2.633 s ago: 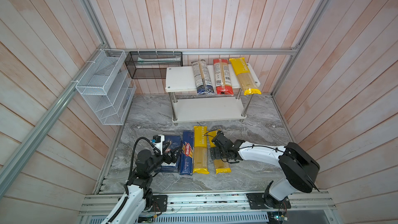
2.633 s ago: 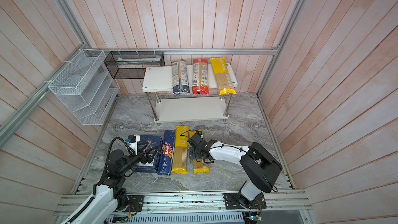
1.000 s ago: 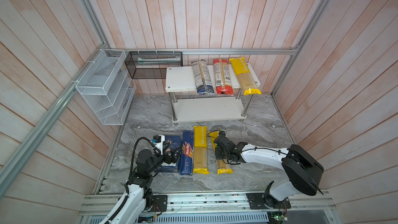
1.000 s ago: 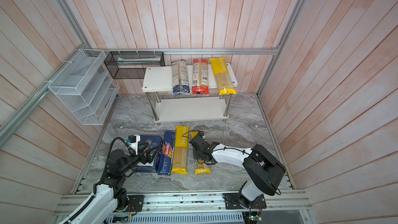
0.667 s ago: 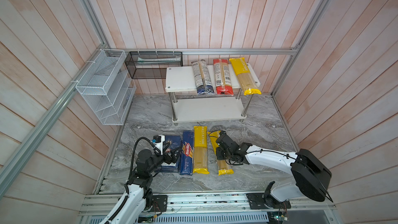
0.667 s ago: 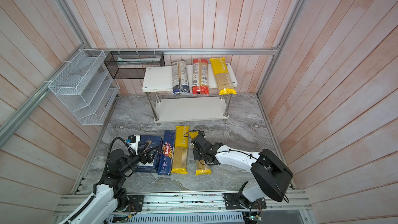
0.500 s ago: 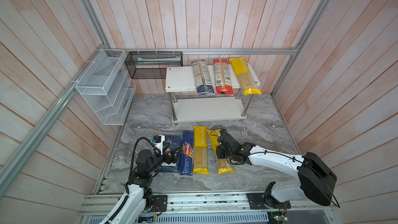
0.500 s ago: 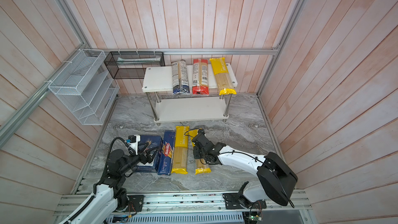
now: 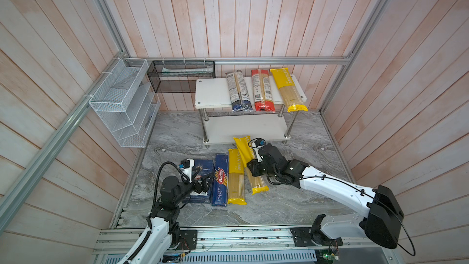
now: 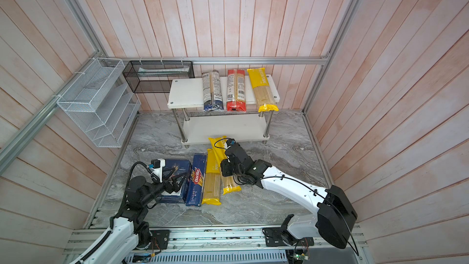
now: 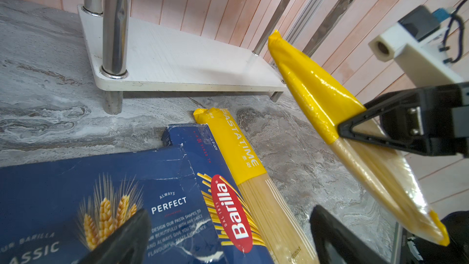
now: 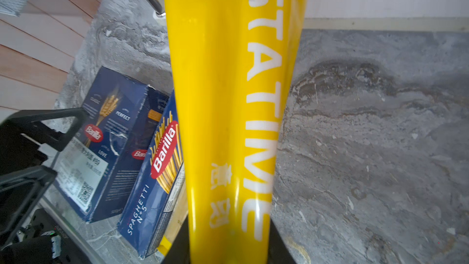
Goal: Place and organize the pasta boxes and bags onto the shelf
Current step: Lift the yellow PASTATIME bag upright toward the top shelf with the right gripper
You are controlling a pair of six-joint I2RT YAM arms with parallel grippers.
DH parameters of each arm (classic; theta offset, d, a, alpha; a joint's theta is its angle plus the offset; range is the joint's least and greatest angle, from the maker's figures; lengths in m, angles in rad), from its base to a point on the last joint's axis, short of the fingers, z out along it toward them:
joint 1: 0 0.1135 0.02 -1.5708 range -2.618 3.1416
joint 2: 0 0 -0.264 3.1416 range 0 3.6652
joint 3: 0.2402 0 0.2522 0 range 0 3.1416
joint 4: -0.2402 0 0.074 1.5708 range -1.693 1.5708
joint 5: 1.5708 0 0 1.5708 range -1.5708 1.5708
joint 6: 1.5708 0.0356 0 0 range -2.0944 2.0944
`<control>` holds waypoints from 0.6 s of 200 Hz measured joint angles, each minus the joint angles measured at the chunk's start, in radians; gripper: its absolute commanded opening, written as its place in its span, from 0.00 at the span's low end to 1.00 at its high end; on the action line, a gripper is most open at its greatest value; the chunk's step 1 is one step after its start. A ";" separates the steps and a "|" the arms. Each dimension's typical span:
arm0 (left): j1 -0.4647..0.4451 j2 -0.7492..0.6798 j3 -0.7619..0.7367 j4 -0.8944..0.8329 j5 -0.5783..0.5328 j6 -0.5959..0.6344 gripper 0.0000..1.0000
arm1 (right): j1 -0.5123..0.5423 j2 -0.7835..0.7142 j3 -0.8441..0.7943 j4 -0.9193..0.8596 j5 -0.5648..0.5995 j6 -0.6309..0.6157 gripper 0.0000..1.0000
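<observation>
Brand names on the pasta boxes and bags

The narrow blue box (image 12: 154, 173) read "Barilla" in a red oval and "SPAGHETTI N°5". The wide blue box (image 11: 76, 186) read "Barilla" and "ALWAYS PERFECT", and bore a white sticker with a QR code. "PASTATIME" ran in white along the floor yellow bag (image 11: 238, 146), the raised yellow bag (image 12: 228, 123) and the shelf-top yellow bag (image 9: 286, 82).

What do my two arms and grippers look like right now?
Both are white tubes with black joints. The left arm trails a thick looping black cable; the right arm carries a thin one and a bulky black shoulder. The left gripper and right gripper are black, with triangular frame fingers and white camera blocks.
</observation>
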 measured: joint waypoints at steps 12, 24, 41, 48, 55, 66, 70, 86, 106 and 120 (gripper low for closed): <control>0.000 0.000 0.000 0.000 0.000 0.000 1.00 | 0.000 0.000 0.022 0.000 -0.013 -0.006 0.02; 0.000 0.000 0.000 0.000 0.000 0.000 1.00 | 0.000 0.000 0.042 -0.003 -0.025 -0.016 0.02; 0.000 0.000 0.000 0.000 0.000 0.000 1.00 | 0.001 0.000 0.075 -0.013 -0.039 -0.025 0.02; 0.000 0.000 0.000 0.000 0.000 0.000 1.00 | 0.002 0.002 0.090 -0.016 -0.043 -0.029 0.02; 0.000 0.000 0.000 0.000 0.000 0.000 1.00 | 0.003 0.003 0.106 -0.018 -0.050 -0.035 0.02; 0.000 0.000 0.000 0.000 0.000 0.000 1.00 | 0.005 0.009 0.131 -0.018 -0.058 -0.042 0.02; 0.000 0.000 0.000 0.000 0.000 0.000 1.00 | 0.006 0.011 0.140 -0.018 -0.061 -0.045 0.02; 0.000 0.000 0.000 0.000 0.000 0.000 1.00 | 0.013 0.027 0.178 -0.018 -0.073 -0.056 0.02; 0.000 0.000 0.000 0.000 0.000 0.000 1.00 | 0.027 0.056 0.224 -0.022 -0.084 -0.072 0.02; 0.000 0.000 0.000 0.000 0.000 0.000 1.00 | 0.039 0.081 0.256 -0.023 -0.091 -0.084 0.02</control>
